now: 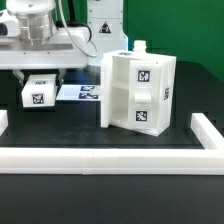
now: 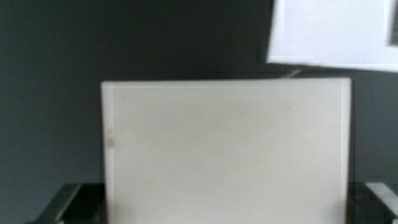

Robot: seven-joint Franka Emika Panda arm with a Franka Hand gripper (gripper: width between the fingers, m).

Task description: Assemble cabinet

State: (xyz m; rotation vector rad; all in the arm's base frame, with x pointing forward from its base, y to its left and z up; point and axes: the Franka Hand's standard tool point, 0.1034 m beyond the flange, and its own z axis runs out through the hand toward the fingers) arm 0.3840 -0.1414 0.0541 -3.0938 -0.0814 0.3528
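One white panel (image 2: 222,150) between hand (image 2: 226,203) fingers, cabinet (image 1: 138,92) nearby, rail (image 1: 100,160) in front

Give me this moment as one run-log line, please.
gripper: straddling white block, grip unclear | cabinet: upright, apart, exterior view's right | marker board: flat between them

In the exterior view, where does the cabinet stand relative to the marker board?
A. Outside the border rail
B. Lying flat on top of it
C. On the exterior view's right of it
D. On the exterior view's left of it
C: the cabinet stands upright at the exterior view's right of the marker board, behind the border rail.
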